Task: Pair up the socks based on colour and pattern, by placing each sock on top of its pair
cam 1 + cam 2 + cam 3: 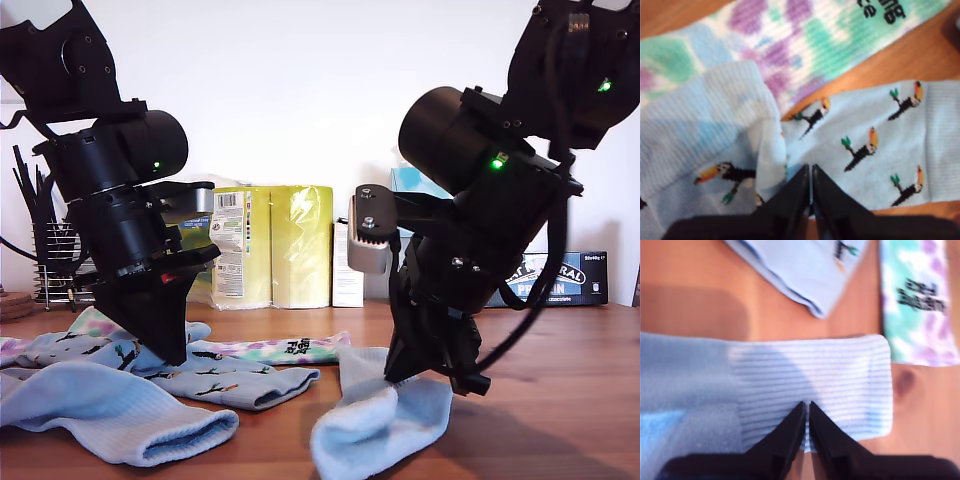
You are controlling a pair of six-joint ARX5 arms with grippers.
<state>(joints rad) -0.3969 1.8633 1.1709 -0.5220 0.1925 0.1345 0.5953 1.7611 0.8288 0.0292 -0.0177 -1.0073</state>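
Along the back of the brown wooden table (560,400), in the middle of the exterior view, stands a yellow-wrapped pack of paper rolls (272,245), with a white carton (347,270) beside it and a dark printed box (565,280) toward that view's right. A wire rack holding black utensils (45,250) sits at the exterior view's left edge. The 2 black arms fill most of the foreground and hide much of the socks behind them.

My first gripper (811,192) comes down in the lower left of the exterior view (165,345), its jaws pressed together, pinching the blue-grey sock printed with small toucans (875,150) at its edge. That sock's long axis runs across the table toward the exterior view's right (235,385). A second toucan-print sock (710,170) overlaps it, folded over. The pastel tie-dye sock with black lettering (805,45) lies behind them, lengthwise across the exterior view's middle (285,350).

My second gripper (807,427) stands in the lower right-centre of the exterior view (415,375), jaws closed on the ribbed cuff of a plain light-blue sock (810,380). This sock bunches toward the bottom edge of the exterior view (365,430). Another plain light-blue ribbed sock (110,410) lies in the lower left of that view, its cuff opening pointing toward the view's centre.
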